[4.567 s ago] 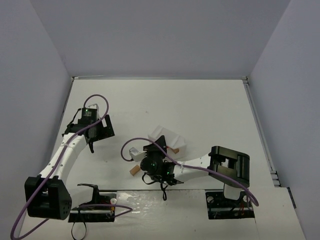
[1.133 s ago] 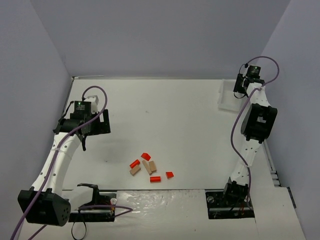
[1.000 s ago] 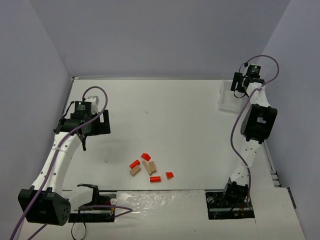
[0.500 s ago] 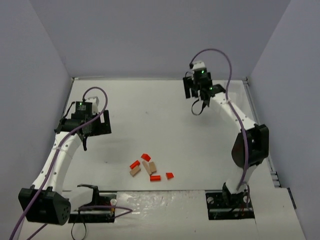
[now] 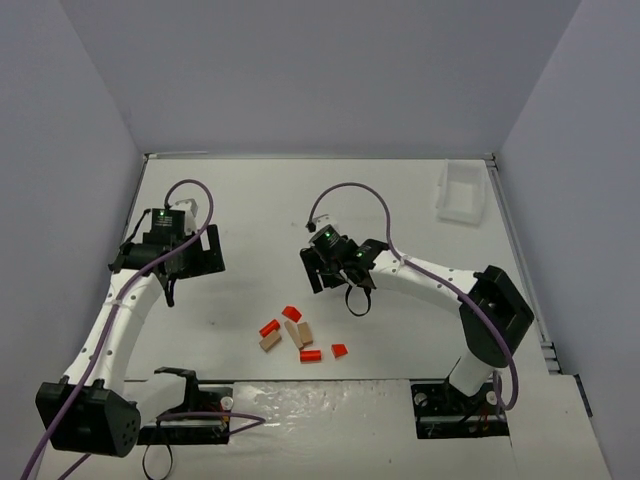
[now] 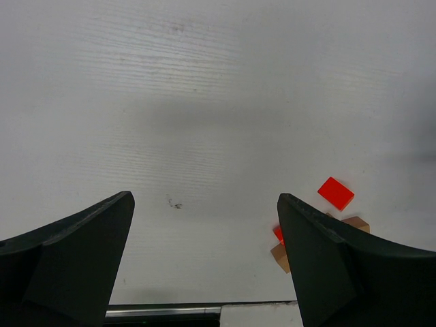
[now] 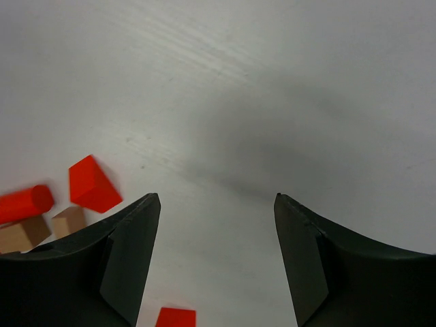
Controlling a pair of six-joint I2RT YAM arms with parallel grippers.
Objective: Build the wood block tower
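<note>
The left end effector (image 6: 204, 199) is hovering over the tabletop (image 5: 400, 210) with its jaws spread wide, holding nothing. The right end effector (image 7: 216, 197) is hanging spread and empty too, just beyond the blocks (image 5: 299, 334). These are lying scattered in a loose cluster near the front edge, between the two arms.

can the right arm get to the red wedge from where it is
Probably yes: its open fingers hover just beside the red wedge, with only bare table between.
</note>
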